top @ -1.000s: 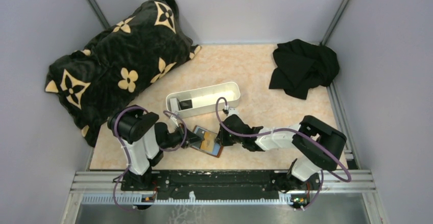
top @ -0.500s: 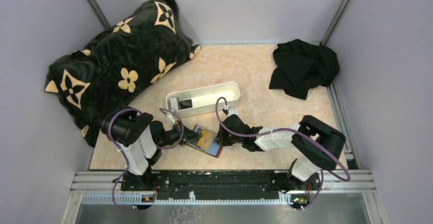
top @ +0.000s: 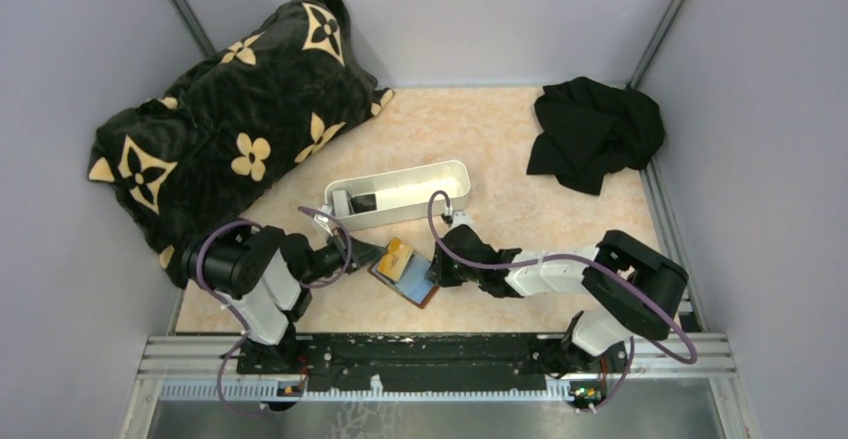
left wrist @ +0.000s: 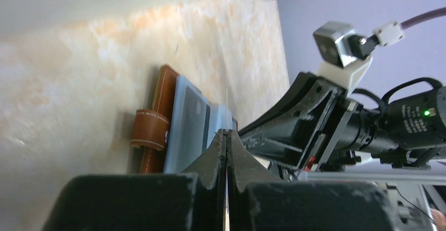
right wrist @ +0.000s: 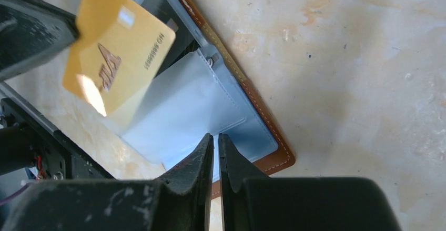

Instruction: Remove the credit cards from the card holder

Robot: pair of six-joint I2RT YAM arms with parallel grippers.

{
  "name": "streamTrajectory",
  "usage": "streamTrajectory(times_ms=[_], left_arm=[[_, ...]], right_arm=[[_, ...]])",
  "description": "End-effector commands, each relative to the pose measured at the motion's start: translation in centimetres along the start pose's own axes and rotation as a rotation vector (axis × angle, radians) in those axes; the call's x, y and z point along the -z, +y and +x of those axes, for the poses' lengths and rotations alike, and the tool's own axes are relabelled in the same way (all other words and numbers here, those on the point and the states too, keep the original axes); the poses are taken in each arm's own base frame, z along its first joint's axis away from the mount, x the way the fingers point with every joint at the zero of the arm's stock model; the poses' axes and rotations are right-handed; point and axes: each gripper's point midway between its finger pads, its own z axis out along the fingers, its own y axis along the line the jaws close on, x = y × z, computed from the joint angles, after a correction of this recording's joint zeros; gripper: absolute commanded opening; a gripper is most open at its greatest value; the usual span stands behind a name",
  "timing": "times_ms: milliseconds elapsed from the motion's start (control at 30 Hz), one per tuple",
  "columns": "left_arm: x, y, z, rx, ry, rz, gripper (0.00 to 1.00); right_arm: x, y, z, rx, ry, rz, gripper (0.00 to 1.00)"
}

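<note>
The gold plastic credit card [top: 397, 255] is clamped by its left edge in the left gripper [top: 380, 255], whose fingers are clenched flat on it. In the left wrist view it shows only as a thin line edge-on between them. The card hangs tilted over the far left part of the brown leather folding card holder [top: 408, 281]. I cannot tell whether its lower corner touches the pocket.

The holder lies open on the tan marbled table [top: 500, 129], blue-grey pockets up, between the two grippers and just near of the long white plastic tray [top: 440, 174]. A dark grey card [left wrist: 190, 121] sits in one pocket beside the holder's brown strap loop [left wrist: 150, 131].

The right gripper [top: 437, 272] is at the holder's right end, its fingers [right wrist: 202, 154] almost together with a thin slit between them and the tips over the blue-grey lining. I cannot tell whether they pinch it.

A black pillow with tan flower motifs [top: 230, 119] lies far left, and a crumpled black cloth [top: 595, 134] far right.
</note>
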Motion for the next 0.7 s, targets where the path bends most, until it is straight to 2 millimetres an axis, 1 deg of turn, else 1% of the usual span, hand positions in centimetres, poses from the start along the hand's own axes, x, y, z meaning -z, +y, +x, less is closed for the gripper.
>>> streamTrajectory(times_ms=[0, 233, 267, 300, 367, 433, 500, 600, 667], left_arm=[[4.6, 2.5, 3.5, -0.004, 0.005, -0.130, 0.00], [4.3, 3.3, 2.3, -0.069, -0.013, -0.176, 0.00], [4.1, 3.1, 2.1, -0.081, -0.006, -0.179, 0.00], [4.0, 2.4, 1.4, -0.112, -0.016, -0.165, 0.00], [4.0, 2.3, 1.1, -0.110, -0.024, -0.187, 0.00], [4.1, 2.0, 0.9, -0.084, -0.045, -0.174, 0.00], [3.9, 0.9, 0.7, -0.071, -0.041, -0.135, 0.00], [3.5, -1.0, -0.3, -0.077, -0.065, -0.077, 0.00], [3.4, -2.1, -0.9, -0.082, -0.079, -0.048, 0.00]], right_arm=[[0.6, -2.4, 0.4, 0.037, 0.016, 0.094, 0.10], [0.7, -2.5, 0.4, 0.034, 0.015, 0.091, 0.10], [0.8, -2.4, 0.2, 0.032, 0.010, 0.090, 0.10], [0.9, -2.2, 0.0, 0.033, 0.001, 0.084, 0.10], [1.3, -1.7, -0.7, 0.033, -0.020, 0.064, 0.10], [1.7, -0.6, -1.6, 0.030, -0.042, 0.015, 0.11], [2.3, 0.7, -2.7, 0.028, -0.065, -0.054, 0.14], [3.5, 3.1, -4.9, 0.020, -0.111, -0.171, 0.22], [4.6, 4.6, -6.4, 0.020, -0.154, -0.246, 0.30]])
